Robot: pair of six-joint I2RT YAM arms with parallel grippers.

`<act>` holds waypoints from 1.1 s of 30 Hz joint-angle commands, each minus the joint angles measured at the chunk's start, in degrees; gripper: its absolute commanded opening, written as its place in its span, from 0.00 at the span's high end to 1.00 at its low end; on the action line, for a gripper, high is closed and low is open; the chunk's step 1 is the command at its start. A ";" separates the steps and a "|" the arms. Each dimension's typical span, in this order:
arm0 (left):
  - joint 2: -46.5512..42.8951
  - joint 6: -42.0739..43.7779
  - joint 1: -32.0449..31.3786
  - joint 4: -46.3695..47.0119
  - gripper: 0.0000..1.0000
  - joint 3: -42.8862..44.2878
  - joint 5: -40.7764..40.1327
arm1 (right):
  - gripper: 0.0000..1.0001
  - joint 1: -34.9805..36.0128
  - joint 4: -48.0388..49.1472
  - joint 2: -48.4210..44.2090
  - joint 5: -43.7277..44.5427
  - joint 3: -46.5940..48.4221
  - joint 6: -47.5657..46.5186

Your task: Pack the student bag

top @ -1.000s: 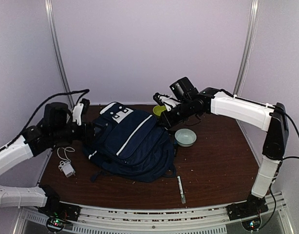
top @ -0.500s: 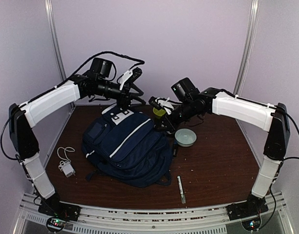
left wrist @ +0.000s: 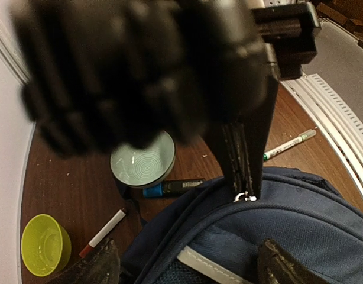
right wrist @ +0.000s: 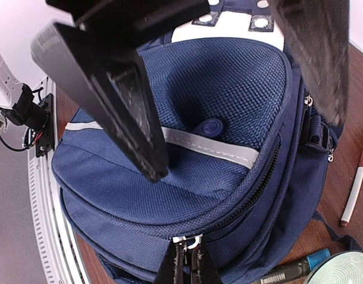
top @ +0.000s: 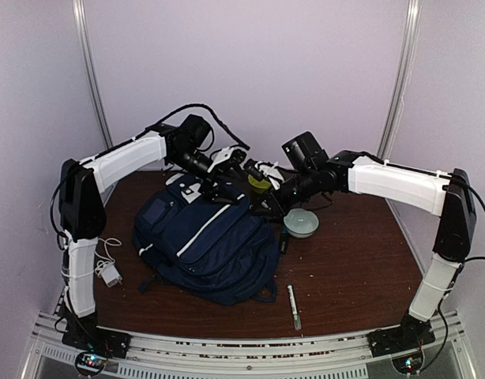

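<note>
The student bag (top: 203, 245) lies flat mid-table, navy with a white stripe and a white patch at its far end. My right gripper (top: 264, 207) is shut on a metal zipper pull (right wrist: 192, 239) at the bag's right edge; the pinch also shows in the left wrist view, on the same pull (left wrist: 245, 197). My left gripper (top: 227, 178) hovers over the bag's top end with jaws wide apart and nothing between them. Its two dark fingers (right wrist: 119, 100) loom above the mesh front pocket in the right wrist view. The bag (left wrist: 270, 236) fills the space under it.
A teal bowl (top: 301, 223) and a green bowl (top: 258, 180) sit right of the bag. A blue-capped marker (left wrist: 169, 187) and a red-and-white marker (left wrist: 104, 231) lie beside the bag. A pen (top: 293, 306) rests near the front; a white charger with cable (top: 108, 270) at left.
My left arm swung from the table's left side and across to the bag's top end, its jaws widening. The right gripper kept its pinch on the zipper pull.
</note>
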 commanded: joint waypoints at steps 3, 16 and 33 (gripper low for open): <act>2.71 6.68 -2.27 -3.16 0.14 1.65 -0.65 | 1.00 0.30 7.52 -3.71 -3.69 2.99 -0.53; 5.62 7.85 -4.58 -3.42 0.37 -0.87 -4.23 | 1.00 -1.30 12.48 -4.38 -5.15 1.29 2.22; 1.32 4.94 -5.22 0.84 1.00 -5.15 -6.12 | 1.00 -2.93 16.44 -7.69 -4.89 -2.91 4.82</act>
